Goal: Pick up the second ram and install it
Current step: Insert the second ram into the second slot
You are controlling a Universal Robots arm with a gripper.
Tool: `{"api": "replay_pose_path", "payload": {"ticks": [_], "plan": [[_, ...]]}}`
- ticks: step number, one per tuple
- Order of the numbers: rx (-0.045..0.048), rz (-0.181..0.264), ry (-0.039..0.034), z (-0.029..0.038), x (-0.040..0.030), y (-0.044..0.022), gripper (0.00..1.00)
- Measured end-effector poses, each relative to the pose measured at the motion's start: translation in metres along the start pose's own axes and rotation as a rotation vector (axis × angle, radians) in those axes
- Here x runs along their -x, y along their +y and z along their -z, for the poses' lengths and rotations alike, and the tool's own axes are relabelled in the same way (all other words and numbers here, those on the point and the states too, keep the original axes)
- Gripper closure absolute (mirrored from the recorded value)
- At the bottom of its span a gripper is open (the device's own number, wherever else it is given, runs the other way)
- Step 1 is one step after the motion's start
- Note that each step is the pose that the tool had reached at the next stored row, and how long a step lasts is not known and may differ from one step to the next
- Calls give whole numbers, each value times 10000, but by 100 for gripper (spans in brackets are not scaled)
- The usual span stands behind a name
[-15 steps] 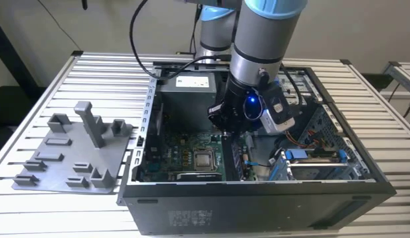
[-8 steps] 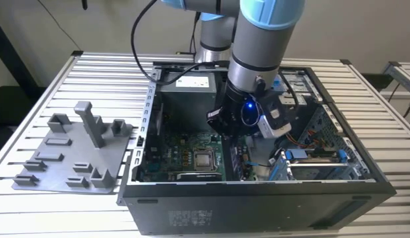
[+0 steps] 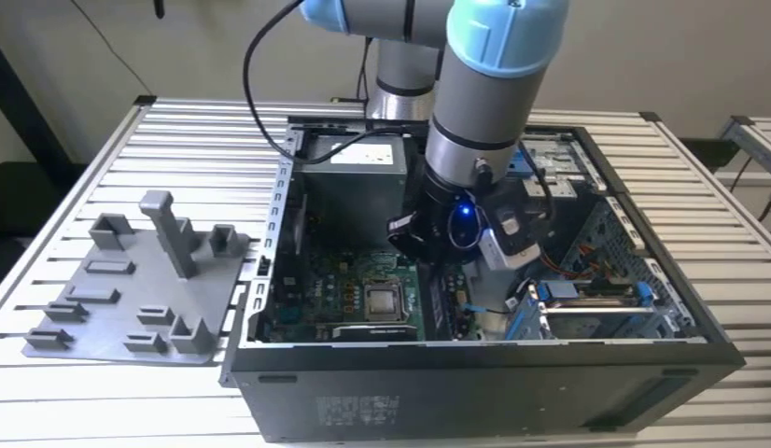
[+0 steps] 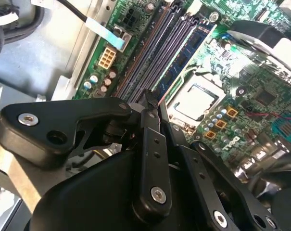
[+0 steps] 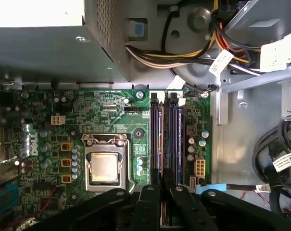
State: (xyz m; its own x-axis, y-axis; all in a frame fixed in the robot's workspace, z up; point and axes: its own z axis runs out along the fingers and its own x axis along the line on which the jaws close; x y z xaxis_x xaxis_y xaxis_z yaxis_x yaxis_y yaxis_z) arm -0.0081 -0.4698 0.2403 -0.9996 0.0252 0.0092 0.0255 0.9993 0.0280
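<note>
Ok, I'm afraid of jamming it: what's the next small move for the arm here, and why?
Probably ease straight down a little. The gripper sits over the motherboard's long black slots, its fingers shut on a thin edge that looks like the second ram, roughly in line with the slots but apparently not yet seated.
</note>
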Motion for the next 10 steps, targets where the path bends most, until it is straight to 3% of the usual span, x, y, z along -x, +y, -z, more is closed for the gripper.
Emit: {"api": "replay_pose_path", "payload": {"ticks": [10], "plan": [[2,-81,-15,-167,-14,-4,86]]}}
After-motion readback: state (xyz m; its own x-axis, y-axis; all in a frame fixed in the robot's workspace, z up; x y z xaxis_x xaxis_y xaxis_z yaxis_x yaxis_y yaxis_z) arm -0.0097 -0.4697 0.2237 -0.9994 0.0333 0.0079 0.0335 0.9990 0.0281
